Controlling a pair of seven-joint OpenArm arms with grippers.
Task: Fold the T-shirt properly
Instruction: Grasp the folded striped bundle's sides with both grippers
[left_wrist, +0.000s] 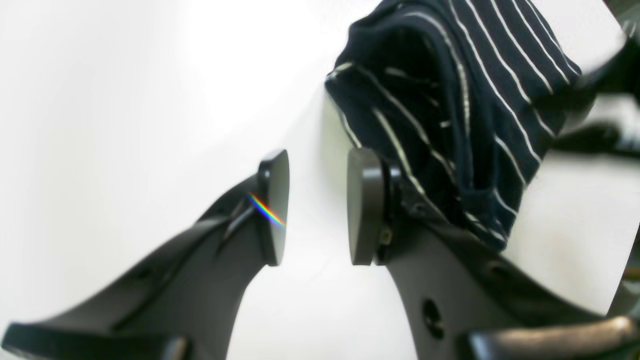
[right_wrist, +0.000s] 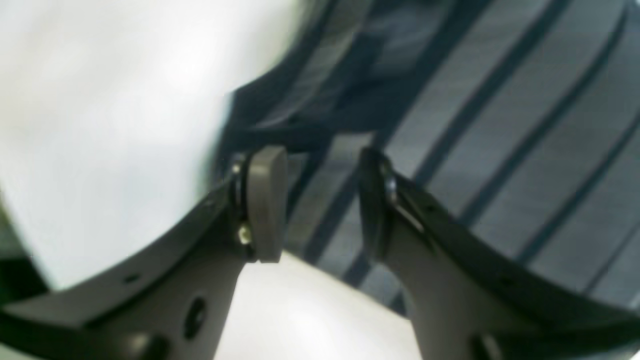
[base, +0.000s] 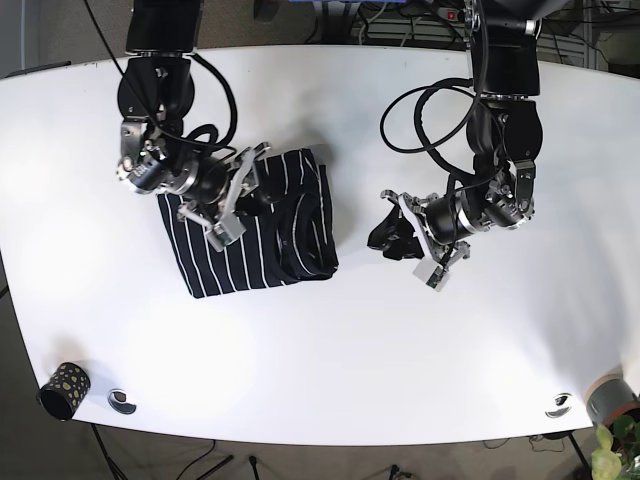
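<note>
T-shirt (base: 255, 225), navy striped, lies bunched left of centre on the white desk (base: 330, 350). Right tool (base: 232, 195) sits over its top edge, jaws narrowly apart, gripping nothing. Left tool (base: 412, 238) at 3 o'clock of the shirt, narrowly parted, unloaded. Small patterned cup (base: 62, 389) near the 7 o'clock desk edge.

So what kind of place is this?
Probably a robotics lab: two arms mounted at a bare white table, cables and a power strip behind it, and a striped T-shirt set out.
</note>
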